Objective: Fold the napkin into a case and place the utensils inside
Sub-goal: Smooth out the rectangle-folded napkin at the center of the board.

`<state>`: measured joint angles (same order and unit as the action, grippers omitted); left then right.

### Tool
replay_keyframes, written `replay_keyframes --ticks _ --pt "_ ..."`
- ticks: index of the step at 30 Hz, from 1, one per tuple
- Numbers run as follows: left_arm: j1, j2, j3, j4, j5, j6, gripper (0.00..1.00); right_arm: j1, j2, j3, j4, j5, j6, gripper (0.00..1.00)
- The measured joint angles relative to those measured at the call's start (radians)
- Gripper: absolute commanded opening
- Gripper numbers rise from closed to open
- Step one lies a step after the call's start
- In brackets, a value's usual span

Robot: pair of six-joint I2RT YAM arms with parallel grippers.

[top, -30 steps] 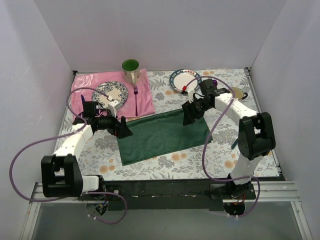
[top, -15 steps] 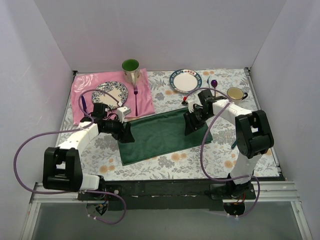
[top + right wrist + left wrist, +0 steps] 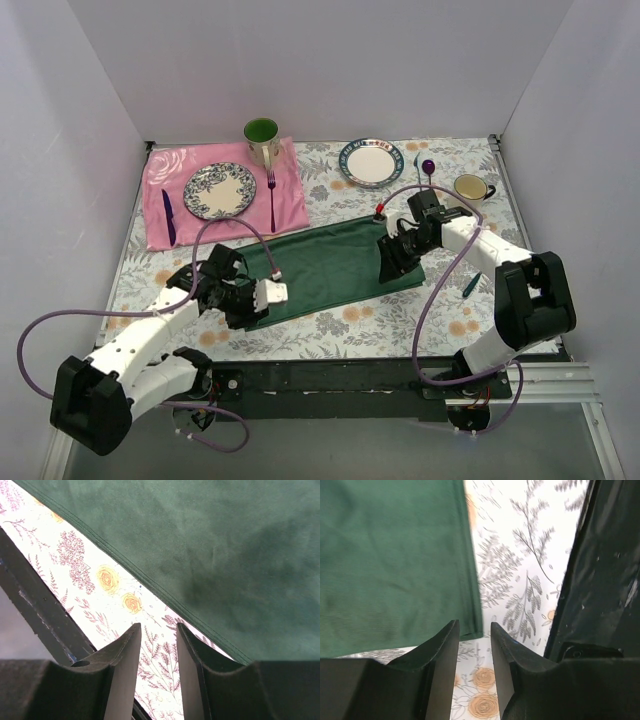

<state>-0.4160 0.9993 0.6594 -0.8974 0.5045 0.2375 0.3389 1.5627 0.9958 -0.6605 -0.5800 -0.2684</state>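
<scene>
Left fingers (image 3: 437,660), right fingers (image 3: 122,660) narrowly parted, empty, over napkin (image 3: 330,262) near edge; may miss thin hem, scrape worktop (image 3: 360,322).

Even, diffuse light from above fills the white-walled enclosure, leaving only faint shadows on the floral surface (image 3: 340,325). In both wrist close-ups the dark fingers (image 3: 440,680) loom soft, and the napkin (image 3: 390,560) hem blurs slightly.

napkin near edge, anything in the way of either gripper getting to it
Nothing visible. The left gripper hangs at the near left corner of the napkin, the right gripper just off its hem.
</scene>
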Motion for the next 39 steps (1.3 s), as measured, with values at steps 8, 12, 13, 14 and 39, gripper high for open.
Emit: replay_keyframes --ticks 8,12,13,14,39 --pt "-0.121 0.001 -0.08 0.027 -0.158 -0.031 0.29 -0.007 -0.01 -0.013 -0.003 0.029 -0.001 0.43" --pt "-0.152 0.002 -0.087 0.061 -0.195 -0.045 0.28 -0.01 0.0 -0.013 -0.004 0.031 -0.001 0.43" --pt "-0.159 0.002 -0.093 0.072 -0.207 -0.049 0.28 -0.01 0.002 -0.013 -0.004 0.032 -0.001 0.43" --pt "-0.166 0.004 -0.097 0.074 -0.211 -0.052 0.27 -0.01 0.003 -0.013 -0.004 0.032 -0.001 0.43" --pt "-0.202 0.043 -0.147 0.146 -0.288 -0.055 0.11 -0.021 0.034 -0.009 -0.02 0.027 -0.001 0.44"
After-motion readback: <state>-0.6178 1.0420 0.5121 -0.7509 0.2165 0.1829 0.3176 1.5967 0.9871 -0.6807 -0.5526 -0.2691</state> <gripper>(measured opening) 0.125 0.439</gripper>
